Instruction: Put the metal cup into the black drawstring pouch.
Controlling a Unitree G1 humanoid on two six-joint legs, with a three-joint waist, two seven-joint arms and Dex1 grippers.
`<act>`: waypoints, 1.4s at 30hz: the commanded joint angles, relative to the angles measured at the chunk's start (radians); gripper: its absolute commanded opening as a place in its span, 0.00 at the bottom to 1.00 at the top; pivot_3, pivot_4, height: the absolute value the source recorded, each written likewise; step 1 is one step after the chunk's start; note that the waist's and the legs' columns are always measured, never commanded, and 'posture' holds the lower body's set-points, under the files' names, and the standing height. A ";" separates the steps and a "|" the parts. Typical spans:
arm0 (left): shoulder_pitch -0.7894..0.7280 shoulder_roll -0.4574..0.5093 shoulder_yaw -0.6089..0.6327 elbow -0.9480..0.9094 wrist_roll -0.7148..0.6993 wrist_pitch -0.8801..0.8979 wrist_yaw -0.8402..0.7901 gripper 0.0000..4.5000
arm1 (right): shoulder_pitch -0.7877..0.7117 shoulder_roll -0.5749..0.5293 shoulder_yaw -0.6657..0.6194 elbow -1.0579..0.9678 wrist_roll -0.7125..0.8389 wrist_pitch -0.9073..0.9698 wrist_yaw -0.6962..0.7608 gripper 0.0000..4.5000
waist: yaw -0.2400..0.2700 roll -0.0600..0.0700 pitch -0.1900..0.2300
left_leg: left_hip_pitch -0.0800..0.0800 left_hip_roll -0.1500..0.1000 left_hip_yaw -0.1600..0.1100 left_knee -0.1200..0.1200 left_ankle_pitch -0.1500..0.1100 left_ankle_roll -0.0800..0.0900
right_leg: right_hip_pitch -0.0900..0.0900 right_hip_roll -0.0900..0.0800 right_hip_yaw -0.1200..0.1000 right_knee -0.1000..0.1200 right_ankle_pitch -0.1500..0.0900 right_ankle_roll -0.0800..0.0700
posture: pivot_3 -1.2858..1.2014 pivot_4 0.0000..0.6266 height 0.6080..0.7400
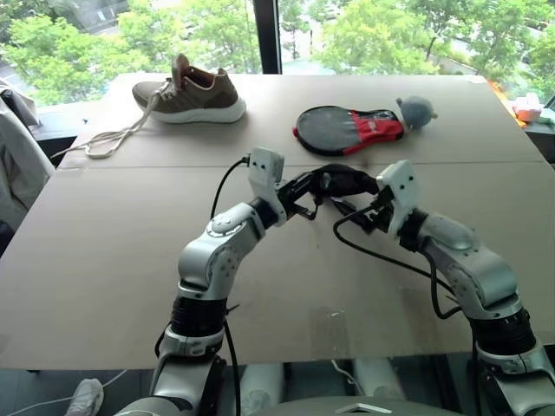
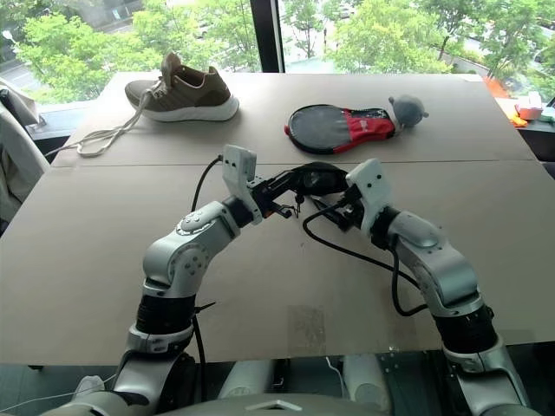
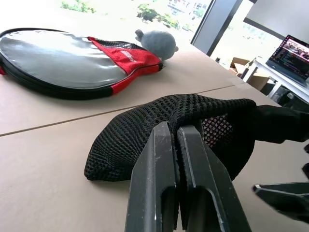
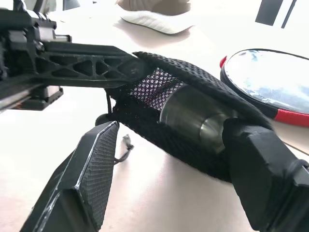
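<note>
Steel of the metal cup (image 4: 193,116) shows inside the black drawstring pouch (image 4: 193,96), mid-table. Left gripper (image 3: 179,140) fingers pinch the pouch's mouth edge; right gripper (image 4: 183,159) fingers stand apart, off the cup. Insertion looks nearly done; next, I judge, comes withdrawing.

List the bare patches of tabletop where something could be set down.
Free: the near table left of the left gripper, and between shoe and paddle case. Crowded: centre, where both grippers, right gripper included, meet at the black drawstring pouch holding the metal cup.
</note>
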 commanded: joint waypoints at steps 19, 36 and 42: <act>-0.195 -0.274 0.355 0.077 -0.434 0.213 0.415 0.00 | -0.050 0.201 0.187 0.241 -0.181 -0.105 -0.068 0.79 | 0.001 -0.002 0.001 | -0.001 0.000 0.002 0.001 0.000 -0.001 | 0.000 0.002 -0.001 0.000 0.000 0.000 | 0.52 0.24 1.00; -0.179 -0.276 0.321 0.052 -0.485 0.232 0.461 0.00 | -0.233 0.506 0.103 0.650 -0.271 -0.262 -0.191 0.79 | -0.002 -0.003 0.001 | -0.001 -0.001 0.000 0.000 0.001 -0.003 | 0.000 0.000 -0.002 0.000 0.000 0.000 | 0.52 0.24 1.00; -0.182 -0.275 0.320 0.048 -0.483 0.227 0.467 0.00 | -0.272 0.546 0.064 0.752 -0.287 -0.336 -0.203 0.33 | -0.003 -0.003 0.001 | -0.001 -0.001 0.000 0.000 0.001 -0.003 | 0.000 0.000 -0.002 0.000 0.000 0.000 | 0.52 0.24 1.00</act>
